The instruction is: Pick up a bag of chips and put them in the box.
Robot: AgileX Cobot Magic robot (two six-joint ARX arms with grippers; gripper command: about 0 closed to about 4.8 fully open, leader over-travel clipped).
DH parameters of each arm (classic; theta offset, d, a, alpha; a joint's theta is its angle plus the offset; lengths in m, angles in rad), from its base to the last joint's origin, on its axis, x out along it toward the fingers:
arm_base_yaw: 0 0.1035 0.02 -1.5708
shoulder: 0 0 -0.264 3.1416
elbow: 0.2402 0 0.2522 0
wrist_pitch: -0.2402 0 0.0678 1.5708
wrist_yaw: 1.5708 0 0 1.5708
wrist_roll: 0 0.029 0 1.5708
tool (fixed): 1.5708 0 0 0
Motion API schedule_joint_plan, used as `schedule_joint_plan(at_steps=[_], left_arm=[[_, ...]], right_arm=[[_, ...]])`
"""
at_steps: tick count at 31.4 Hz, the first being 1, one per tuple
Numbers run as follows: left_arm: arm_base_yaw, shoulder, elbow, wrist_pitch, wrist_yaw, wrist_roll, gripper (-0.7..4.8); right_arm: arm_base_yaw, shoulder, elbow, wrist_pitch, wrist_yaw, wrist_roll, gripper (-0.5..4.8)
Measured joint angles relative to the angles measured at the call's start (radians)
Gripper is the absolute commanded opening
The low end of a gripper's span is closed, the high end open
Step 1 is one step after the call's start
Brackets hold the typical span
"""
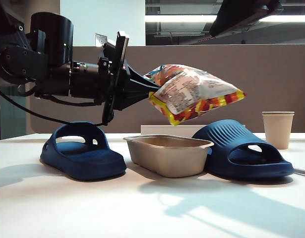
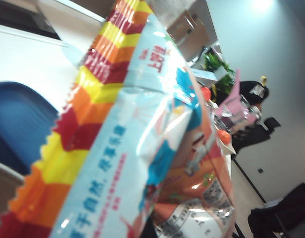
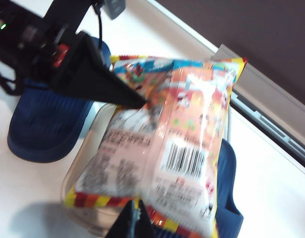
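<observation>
Bag (image 1: 194, 93) up in the air, pinched at one side by the left gripper (image 1: 151, 92) and hanging out sideways above the box (image 1: 168, 154), tilted with the far side sagging a little toward the right slipper (image 1: 244, 151). Fingers pressed together on the bag's side, as the right wrist view shows where the black jaw tips bite into the foil (image 3: 142, 101). Box on the table (image 1: 142, 208) between the two blue slippers, left slipper (image 1: 83, 151) just beside it, right one touching or nearly so; paper cup (image 1: 277, 129) well apart at the far right. Right gripper (image 3: 134, 220) close above the bag's striped seam, tips seen only as a dark wedge at the frame's edge, drawn together with nothing between them — not holding anything. Likely light and air-filled, judging by how little it droops from a single-side grip; soft, crinkly skin, slick and shiny, contents brittle. Best taken by the flat sealed edge or a corner, rather than squeezed across the puffy middle, where chips could crush or the film slide out. Longer than the box looks wide from here — probably needs lowering lengthwise or laying across the rim, and may bounce or tip out if dropped from high.
</observation>
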Motion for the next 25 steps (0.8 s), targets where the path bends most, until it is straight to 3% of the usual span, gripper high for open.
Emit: schedule_joint_plan(at_steps=[21,25], left_arm=[[-0.001,0.089,0.027,-0.034,-0.004,-0.003,-0.06],[-0.001,0.089,0.027,-0.068,-0.007,-0.049,-0.06]], right_arm=[[0.0,0.0,0.0,-0.003,0.0,-0.007,-0.05],[0.0,0.0,0.0,-0.003,0.0,-0.007,-0.05]])
